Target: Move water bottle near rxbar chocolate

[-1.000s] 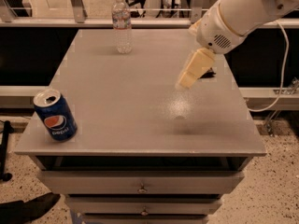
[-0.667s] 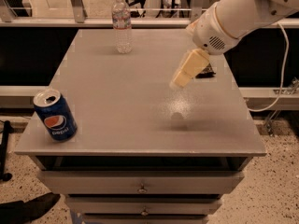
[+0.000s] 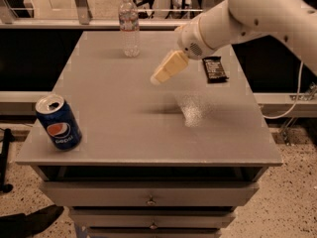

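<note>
Camera view: gripper [image 3: 159,77] hangs mid-frame over the table [image 3: 124,133], holding nothing; open or closed cannot be told.
Rxbar [image 3: 214,69]: flat, right of the gripper.
Bottle [image 3: 129,26]: upright at the far edge, up-left of the gripper, well apart from the rxbar.

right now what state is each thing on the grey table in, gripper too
clear plastic water bottle with white cap: upright, capped, far edge
black-wrapped rxbar chocolate: lying flat, far right
blue pepsi can: upright, near left corner
cream gripper: hovering between bottle and bar, touching neither
top drawer: shut
</note>
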`<state>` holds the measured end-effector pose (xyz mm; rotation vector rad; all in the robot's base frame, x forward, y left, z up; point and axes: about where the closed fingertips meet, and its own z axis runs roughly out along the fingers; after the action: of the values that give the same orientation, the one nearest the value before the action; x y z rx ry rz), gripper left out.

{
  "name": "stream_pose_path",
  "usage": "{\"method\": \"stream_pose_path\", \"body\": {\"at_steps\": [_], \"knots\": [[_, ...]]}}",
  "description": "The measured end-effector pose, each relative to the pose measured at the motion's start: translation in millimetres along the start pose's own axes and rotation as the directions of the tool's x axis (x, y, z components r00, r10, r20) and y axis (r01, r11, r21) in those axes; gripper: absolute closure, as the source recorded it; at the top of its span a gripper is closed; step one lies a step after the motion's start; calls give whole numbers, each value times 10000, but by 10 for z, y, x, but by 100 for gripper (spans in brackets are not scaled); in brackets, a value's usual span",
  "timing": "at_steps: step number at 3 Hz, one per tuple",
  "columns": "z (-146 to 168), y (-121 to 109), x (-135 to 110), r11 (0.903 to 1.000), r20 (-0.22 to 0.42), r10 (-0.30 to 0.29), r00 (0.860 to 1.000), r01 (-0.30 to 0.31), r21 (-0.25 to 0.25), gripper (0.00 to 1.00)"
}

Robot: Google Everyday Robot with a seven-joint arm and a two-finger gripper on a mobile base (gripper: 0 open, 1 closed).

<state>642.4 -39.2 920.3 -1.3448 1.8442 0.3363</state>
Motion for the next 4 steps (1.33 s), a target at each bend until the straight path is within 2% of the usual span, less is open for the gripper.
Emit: {"method": "stream_pose_path", "body": {"at_steps": [1, 2, 3, 4], "knots": [[410, -273, -199, 9990, 1237, 346, 9917, -379, 248, 0], [616, -416, -319, 9974, 1926, 573, 9796, -646, 320, 0], [852, -612, -497, 9941, 2652, 772, 9611, -946, 534, 0], [1135, -913, -687, 9860, 3300, 956, 9391, -1348, 980, 0]]}}
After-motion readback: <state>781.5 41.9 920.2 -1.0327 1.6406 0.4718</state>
